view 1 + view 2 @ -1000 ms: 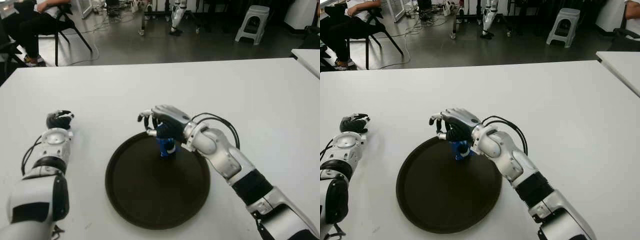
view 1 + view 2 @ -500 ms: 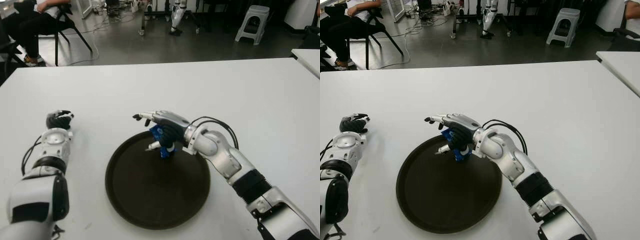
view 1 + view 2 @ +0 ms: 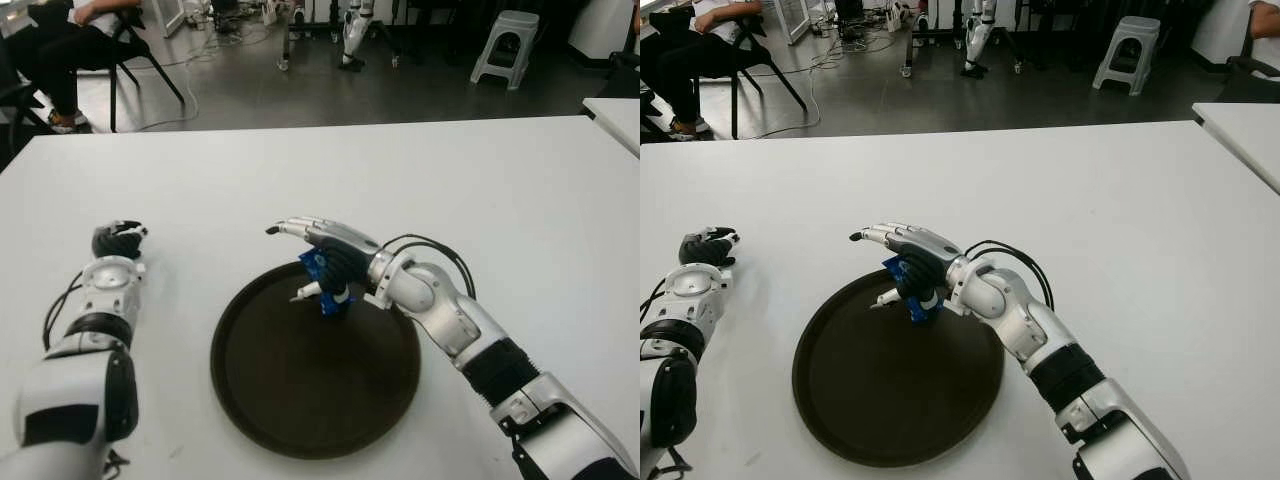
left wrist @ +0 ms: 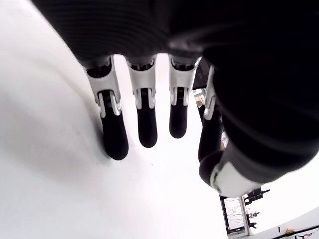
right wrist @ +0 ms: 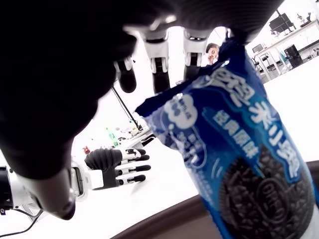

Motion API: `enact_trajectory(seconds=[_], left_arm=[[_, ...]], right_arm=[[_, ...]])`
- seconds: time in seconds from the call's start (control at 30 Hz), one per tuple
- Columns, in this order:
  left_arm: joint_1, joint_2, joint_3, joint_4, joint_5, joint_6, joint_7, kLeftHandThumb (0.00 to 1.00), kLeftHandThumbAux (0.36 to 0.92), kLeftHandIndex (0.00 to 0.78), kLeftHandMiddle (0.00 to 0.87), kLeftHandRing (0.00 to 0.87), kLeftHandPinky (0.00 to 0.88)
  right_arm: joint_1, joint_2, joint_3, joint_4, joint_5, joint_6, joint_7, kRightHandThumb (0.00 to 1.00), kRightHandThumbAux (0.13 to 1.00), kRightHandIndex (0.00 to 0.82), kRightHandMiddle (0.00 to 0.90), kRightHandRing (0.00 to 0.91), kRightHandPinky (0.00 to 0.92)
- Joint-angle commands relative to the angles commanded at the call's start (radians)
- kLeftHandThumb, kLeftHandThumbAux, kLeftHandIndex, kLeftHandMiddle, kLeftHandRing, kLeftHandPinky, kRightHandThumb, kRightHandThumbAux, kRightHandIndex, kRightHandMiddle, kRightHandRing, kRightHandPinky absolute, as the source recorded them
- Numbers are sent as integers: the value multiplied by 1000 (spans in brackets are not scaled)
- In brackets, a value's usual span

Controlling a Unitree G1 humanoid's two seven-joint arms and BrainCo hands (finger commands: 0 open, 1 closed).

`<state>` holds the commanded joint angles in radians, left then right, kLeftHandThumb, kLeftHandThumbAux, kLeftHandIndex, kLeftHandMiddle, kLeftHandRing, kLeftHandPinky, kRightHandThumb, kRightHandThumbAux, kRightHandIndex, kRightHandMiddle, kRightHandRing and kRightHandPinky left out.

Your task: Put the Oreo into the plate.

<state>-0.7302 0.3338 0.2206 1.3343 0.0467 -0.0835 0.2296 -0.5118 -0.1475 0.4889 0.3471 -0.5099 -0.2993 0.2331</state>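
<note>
A blue Oreo pack point(image 3: 328, 286) stands upright on the far part of the dark round plate point(image 3: 300, 400), which lies on the white table point(image 3: 500, 200). My right hand point(image 3: 290, 262) hovers over the pack with its fingers stretched out flat above it and the thumb off to the pack's left. In the right wrist view the pack point(image 5: 234, 159) shows close under the palm, with the fingers point(image 5: 158, 69) straight and not wrapped around it. My left hand point(image 3: 118, 238) shows at the table's left side, well left of the plate, holding nothing.
The table's far edge runs across the top of the eye views. Beyond it are a seated person on a chair point(image 3: 70, 50) at the far left and a grey stool point(image 3: 505, 45). A second table's corner point(image 3: 615, 115) shows at the right.
One second ago my right hand was curled around the Oreo pack. Its fingers have since straightened out and let go, and the pack stays standing on the plate. The left hand has not moved.
</note>
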Motion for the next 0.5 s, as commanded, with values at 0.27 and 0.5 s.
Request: enact_trajectory(seconds=[0.27,0.5], left_arm=[[1,1,-6,0,5,-2,1,683,721,399,200,206,218],[1,0,-9,0,7,-7,4,683,722,400,204,212,236]], right_arm=[[-6,2,0,19,1,-8,-18,87,717,67,146,122,87],[-9,4,-1,33,4,-17,-28,100,725,73,156,135,102]])
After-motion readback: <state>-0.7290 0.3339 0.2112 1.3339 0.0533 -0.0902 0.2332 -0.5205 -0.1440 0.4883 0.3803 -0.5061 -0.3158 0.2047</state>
